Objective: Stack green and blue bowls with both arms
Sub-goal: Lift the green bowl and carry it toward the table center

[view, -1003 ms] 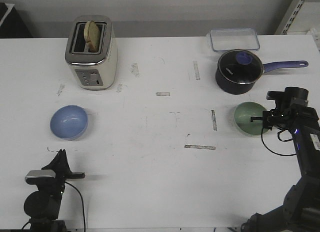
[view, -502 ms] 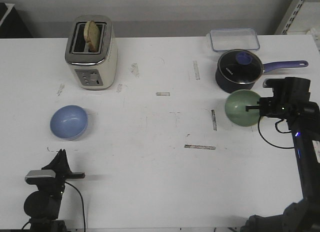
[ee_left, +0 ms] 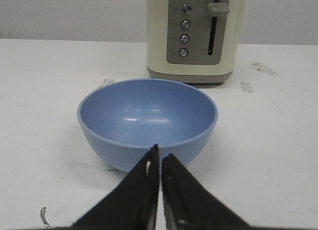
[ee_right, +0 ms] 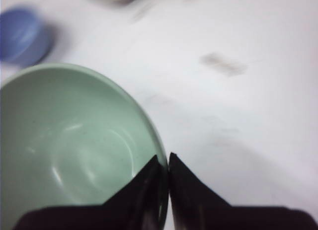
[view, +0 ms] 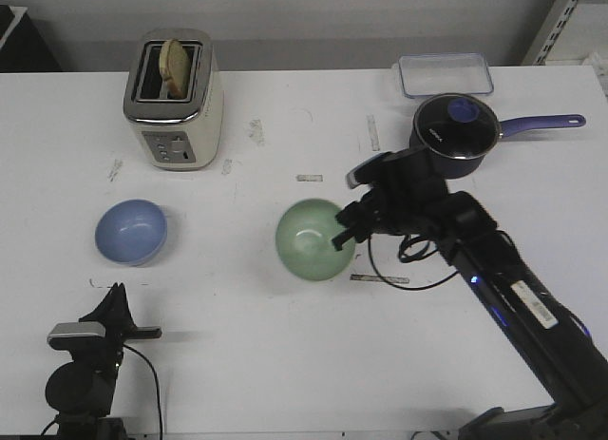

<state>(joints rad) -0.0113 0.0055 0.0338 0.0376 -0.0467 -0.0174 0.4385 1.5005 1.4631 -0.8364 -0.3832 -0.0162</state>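
Your right gripper [view: 344, 233] clamped on the rim of the green bowl [view: 313, 239], held near the table's [view: 285, 364] middle; your left gripper [ee_left: 160, 163] pinched closed, empty, just beside the blue bowl [ee_left: 147, 120], toaster [ee_left: 194, 34] behind it

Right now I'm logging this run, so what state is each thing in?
green bowl: upright, rim clamped by the right gripper, near table centre.
blue bowl: upright, empty, on the table, ungripped.
left gripper: shut, empty, just short of the blue bowl.
toaster: bread sticking up from its slot.
saucepan: glass lid on.
clear container: lid on.
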